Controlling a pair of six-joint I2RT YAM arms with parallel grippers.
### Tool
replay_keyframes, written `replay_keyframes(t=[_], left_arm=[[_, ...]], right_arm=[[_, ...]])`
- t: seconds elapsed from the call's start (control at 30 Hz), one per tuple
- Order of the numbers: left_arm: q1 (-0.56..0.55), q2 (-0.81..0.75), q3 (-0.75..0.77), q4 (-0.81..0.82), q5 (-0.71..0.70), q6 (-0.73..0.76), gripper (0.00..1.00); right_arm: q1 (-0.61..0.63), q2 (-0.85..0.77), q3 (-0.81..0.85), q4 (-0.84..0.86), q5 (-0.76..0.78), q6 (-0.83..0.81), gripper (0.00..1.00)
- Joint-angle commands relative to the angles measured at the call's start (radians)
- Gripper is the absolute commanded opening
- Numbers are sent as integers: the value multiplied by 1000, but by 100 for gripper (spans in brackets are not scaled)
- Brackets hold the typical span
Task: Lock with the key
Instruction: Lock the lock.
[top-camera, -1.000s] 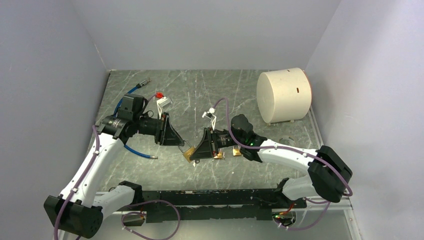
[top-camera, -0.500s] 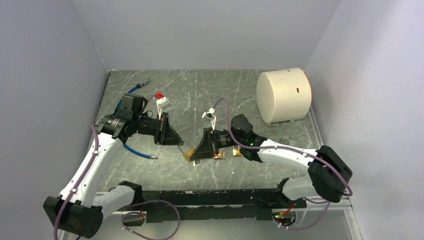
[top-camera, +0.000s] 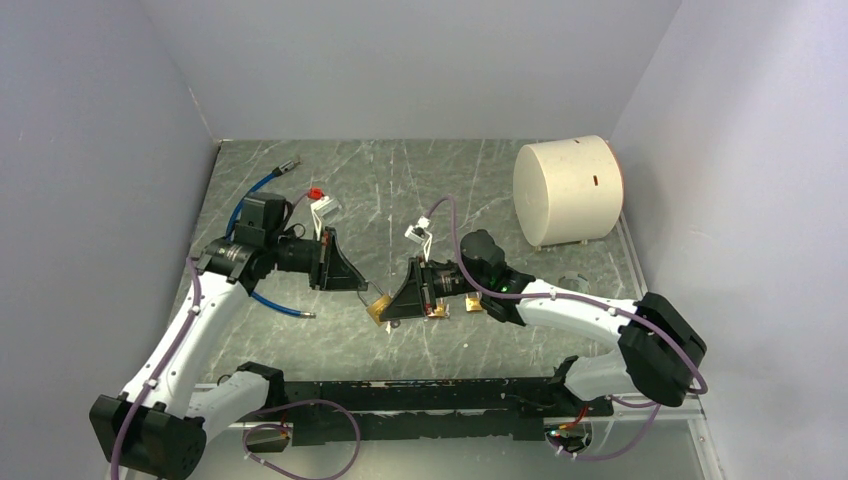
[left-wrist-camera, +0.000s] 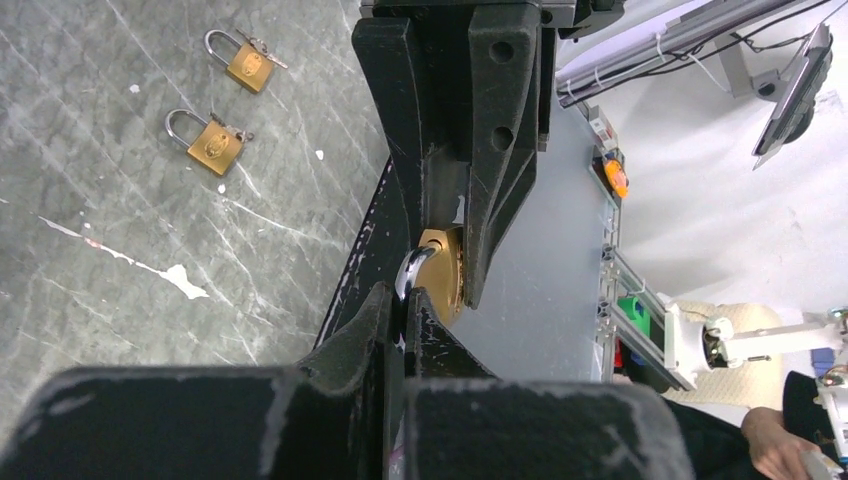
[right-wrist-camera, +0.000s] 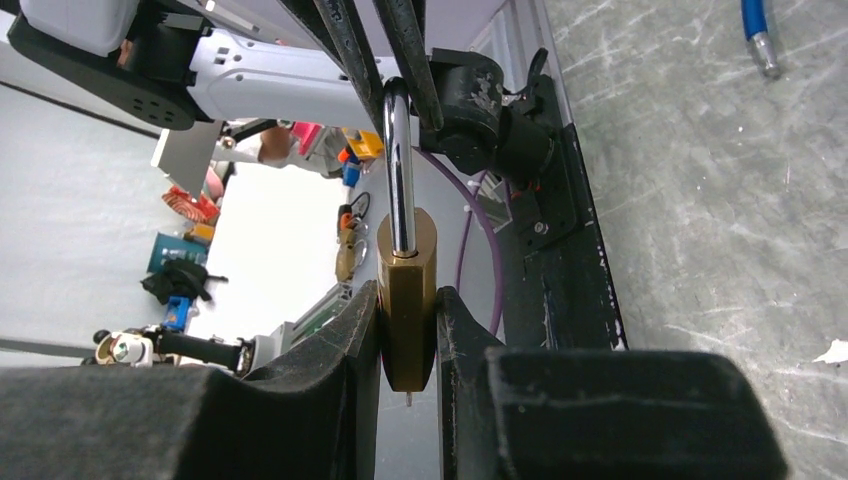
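- Since the earlier frame the left gripper (left-wrist-camera: 403, 300) has closed in and the left arm's wrist has shifted a little. The right arm looks unchanged.
- The padlock (right-wrist-camera: 405, 260) is held off the worktop (top-camera: 400, 180), above its middle and toward the near edge, between the two grippers.
- The right gripper (right-wrist-camera: 408, 305) is clenched on the flat sides of the brass body, with the shackle (right-wrist-camera: 400, 150) pointing toward the left arm.
- The left gripper's jaws are clamped on the top curve of the shackle, seen from both wrist views.
- No key is clearly visible in the held padlock; small keys are with the two spare ones. A thin pin shows under the body, and I cannot tell whether it is a key.
- Two spare padlocks (left-wrist-camera: 210, 143) lie on the worktop near the right arm, and a white drum (top-camera: 567, 190) stands at the far right corner.
- Handling, as a judgement: the padlock is small, rigid and dense for its size, and not fragile. The polished shackle is round and slippery, so it may twist in the jaws. The flat body faces give the surest hold, as now. A key would be thin and best pinched by its bow.
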Motion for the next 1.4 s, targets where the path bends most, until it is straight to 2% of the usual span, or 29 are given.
replay_keyframes(t=[0.0,0.5,0.93,1.13,1.37], left_arm=[[-12,-30,-49,68,62,-100,3],[-18,-85,-200,255,13,-253,2],[-65,-128,-300,411,-11,-433,2],[-104,-137,-328,447,-54,-460,3],[-149,-126,-330,470,-81,-456,2]], right_arm=[[-7,-34,79,97,110,-9,0],[-57,-21,80,212,91,83,0],[-56,-39,102,63,216,-9,0],[-65,-25,87,172,198,76,0],[-87,-46,77,180,209,120,0]])
